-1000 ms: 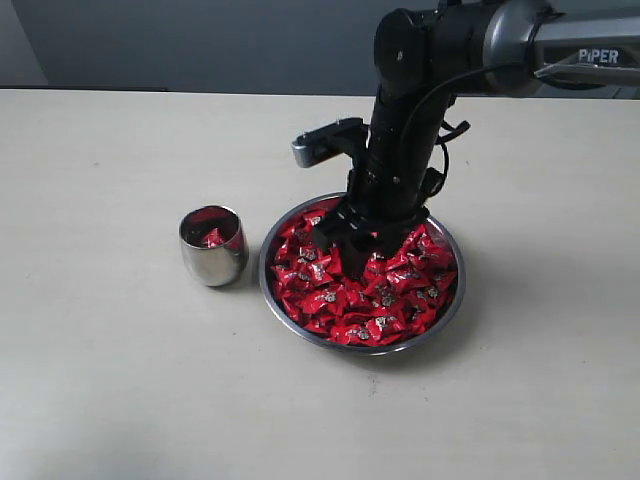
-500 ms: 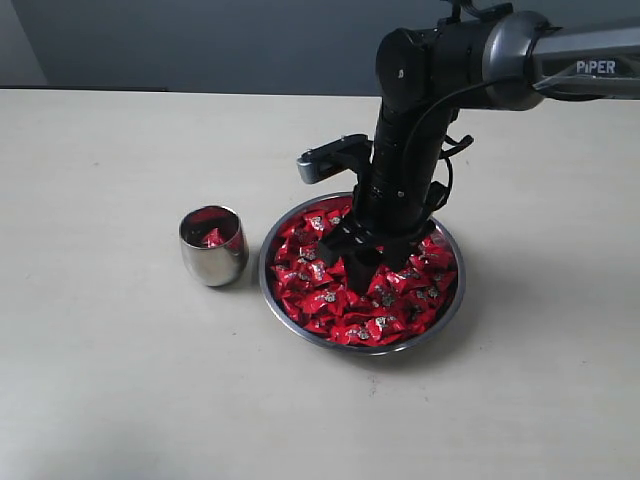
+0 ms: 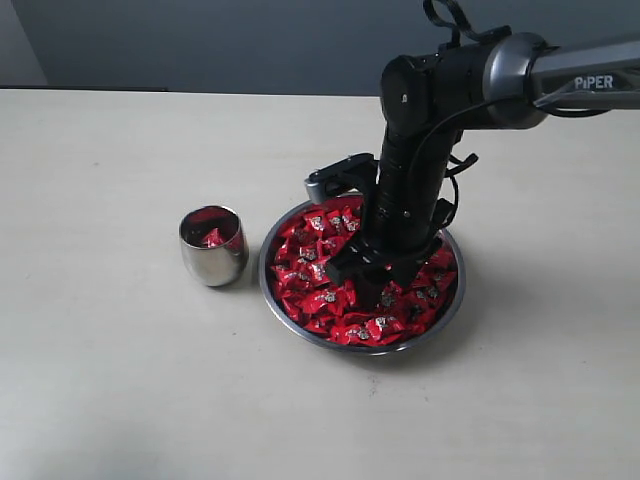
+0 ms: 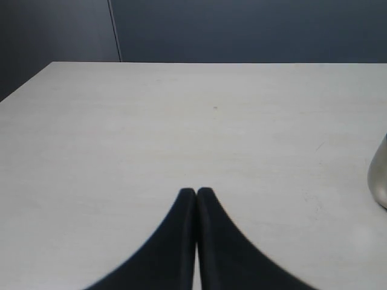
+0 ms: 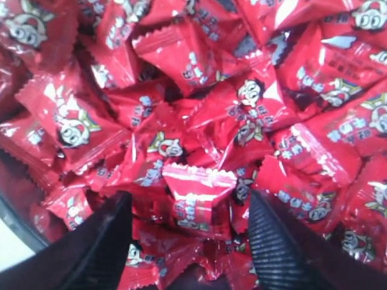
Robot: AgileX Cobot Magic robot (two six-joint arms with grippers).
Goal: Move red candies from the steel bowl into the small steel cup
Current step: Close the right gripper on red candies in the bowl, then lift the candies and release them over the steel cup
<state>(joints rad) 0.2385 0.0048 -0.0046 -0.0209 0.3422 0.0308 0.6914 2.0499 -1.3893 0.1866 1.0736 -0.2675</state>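
The steel bowl (image 3: 273, 300) sits mid-table, heaped with red candies (image 3: 310, 270). My right gripper (image 3: 372, 285) is down over the pile, open, its fingers spread either side of one candy (image 5: 199, 196) without closing on it. In the right wrist view the gripper (image 5: 190, 208) is over red candies (image 5: 254, 103). The small steel cup (image 3: 213, 256) stands upright left of the bowl, close to its rim, with a candy or two (image 3: 211, 238) inside. My left gripper (image 4: 196, 192) is shut and empty above bare table, the cup's edge (image 4: 379, 181) beside it.
The pale table (image 3: 120, 380) spreads all round the bowl and cup. A dark wall (image 3: 200, 40) runs behind the far edge. The right arm's black links (image 3: 420, 130) lean over the bowl from the right.
The right gripper has shifted toward the bowl's centre-right and sunk lower over the candies. Cup and bowl have stayed put.
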